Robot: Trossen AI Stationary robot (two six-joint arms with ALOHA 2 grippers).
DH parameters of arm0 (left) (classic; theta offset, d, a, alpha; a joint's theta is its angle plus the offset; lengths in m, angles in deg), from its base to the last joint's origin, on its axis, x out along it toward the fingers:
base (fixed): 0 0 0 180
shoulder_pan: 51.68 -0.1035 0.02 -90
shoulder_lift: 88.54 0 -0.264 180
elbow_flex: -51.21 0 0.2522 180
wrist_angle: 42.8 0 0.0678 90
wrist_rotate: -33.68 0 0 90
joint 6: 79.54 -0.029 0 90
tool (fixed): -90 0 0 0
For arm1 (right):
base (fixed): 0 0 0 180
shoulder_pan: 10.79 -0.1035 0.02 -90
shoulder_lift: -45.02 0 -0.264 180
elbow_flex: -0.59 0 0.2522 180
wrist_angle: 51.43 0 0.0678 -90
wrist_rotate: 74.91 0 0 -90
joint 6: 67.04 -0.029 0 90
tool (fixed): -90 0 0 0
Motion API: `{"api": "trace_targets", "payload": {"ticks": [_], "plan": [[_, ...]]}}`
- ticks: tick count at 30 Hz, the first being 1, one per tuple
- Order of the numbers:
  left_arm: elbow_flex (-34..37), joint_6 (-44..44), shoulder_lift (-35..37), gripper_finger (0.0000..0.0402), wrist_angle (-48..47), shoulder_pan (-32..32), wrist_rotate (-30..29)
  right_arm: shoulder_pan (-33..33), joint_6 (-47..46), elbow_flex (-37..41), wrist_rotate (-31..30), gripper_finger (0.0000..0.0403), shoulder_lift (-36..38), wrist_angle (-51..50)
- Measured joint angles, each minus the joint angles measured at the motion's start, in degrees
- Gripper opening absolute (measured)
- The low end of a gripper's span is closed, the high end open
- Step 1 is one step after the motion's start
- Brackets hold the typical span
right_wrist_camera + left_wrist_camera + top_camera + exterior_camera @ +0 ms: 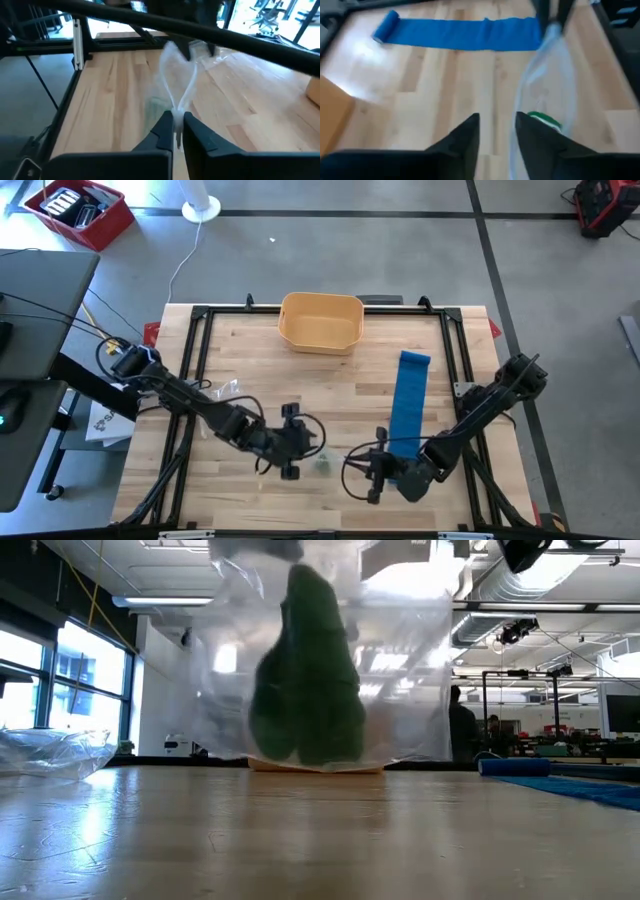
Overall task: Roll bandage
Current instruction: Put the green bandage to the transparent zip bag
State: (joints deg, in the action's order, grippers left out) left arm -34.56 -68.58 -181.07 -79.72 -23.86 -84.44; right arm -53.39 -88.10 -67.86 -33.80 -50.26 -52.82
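Bandage [409,402] is lying unrolled on the bench [250,370] at right while the right end effector [176,131] is pinching a clear bag [177,75] holding a green roll [543,119], left end effector [496,131] parted beside it, so lifting slowly seems wise.

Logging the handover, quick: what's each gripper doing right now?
Left gripper: open, beside the clear plastic bag.
Right gripper: shut on the bag's edge.
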Motion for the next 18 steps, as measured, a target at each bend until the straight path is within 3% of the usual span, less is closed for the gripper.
{"api": "trace_targets", "payload": {"ticks": [5,15,18], "plan": [[0.0,-12.26,0.5,0.0174,5.4,0.01,1.17,0.33,0.31,0.0,-2.02,0.0005,0.0,-0.11],[-0.02,-20.39,-7.84,0.0191,26.23,-0.36,6.84,0.97,-0.17,0.0,-1.92,0.0005,0.0,-0.54],[0.04,-23.48,-11.15,0.0191,29.54,-0.45,5.36,0.88,-0.72,0.0,-1.6,0.0004,0.0,-0.72]]}}
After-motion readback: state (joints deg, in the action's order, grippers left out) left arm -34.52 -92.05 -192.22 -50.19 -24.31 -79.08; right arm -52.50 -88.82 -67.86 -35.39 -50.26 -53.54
